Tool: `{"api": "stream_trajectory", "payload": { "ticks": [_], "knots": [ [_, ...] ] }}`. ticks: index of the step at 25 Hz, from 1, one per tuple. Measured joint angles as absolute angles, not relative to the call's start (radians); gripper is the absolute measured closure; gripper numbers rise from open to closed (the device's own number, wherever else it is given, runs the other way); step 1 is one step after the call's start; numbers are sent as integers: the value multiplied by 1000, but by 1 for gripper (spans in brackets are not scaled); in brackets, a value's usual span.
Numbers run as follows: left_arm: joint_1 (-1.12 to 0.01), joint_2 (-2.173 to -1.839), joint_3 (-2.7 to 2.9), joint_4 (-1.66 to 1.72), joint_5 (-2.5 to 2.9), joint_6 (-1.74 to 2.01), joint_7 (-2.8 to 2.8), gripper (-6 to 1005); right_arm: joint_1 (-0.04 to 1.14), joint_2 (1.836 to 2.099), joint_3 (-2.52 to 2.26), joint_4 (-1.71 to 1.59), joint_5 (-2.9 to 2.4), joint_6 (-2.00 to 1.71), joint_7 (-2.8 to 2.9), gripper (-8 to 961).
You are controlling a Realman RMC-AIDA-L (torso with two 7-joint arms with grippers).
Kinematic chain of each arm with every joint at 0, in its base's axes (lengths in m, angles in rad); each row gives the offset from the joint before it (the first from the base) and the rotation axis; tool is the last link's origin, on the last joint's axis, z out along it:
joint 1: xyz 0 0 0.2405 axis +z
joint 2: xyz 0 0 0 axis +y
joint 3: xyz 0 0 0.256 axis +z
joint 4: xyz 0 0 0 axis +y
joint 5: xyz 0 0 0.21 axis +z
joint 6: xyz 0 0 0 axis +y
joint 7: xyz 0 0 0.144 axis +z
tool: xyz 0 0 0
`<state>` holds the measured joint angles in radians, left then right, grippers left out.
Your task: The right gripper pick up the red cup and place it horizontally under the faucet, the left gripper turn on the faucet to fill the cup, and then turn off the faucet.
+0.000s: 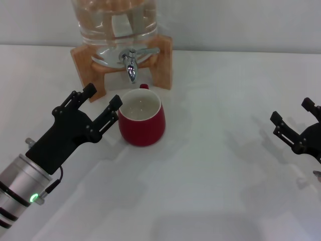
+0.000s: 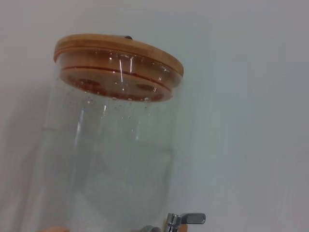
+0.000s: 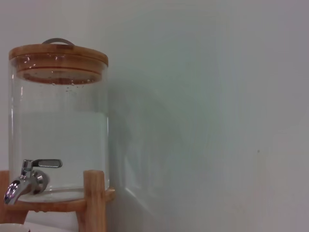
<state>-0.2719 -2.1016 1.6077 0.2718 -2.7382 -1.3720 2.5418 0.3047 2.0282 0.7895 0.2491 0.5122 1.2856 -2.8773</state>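
We see the left gripper [image 1: 100, 103] with fingers spread, holding nothing, just beside the cup [image 1: 142, 122], one fingertip near its rim. The cup stands upright on the table [image 1: 210, 191] under the faucet [image 1: 130, 63]; we cannot tell if it holds water. The jar [image 3: 58, 130] is partly full. The right gripper [image 1: 296, 125] hangs spread, well apart.

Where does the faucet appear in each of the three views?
Head view: the faucet is at top centre, its spout above the red cup.
Left wrist view: only its lever shows, at the bottom edge.
Right wrist view: lower left.
Shared landmark: the clear water jar.
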Motion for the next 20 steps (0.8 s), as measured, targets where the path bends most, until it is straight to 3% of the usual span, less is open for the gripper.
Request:
{"api": "stream_trajectory", "payload": {
  "ticks": [20],
  "knots": [
    [-278,-2101,1608,270,-2738,-1370,2539,243,307,2026,793,248,516,1281,-2876,81]
  ]
}}
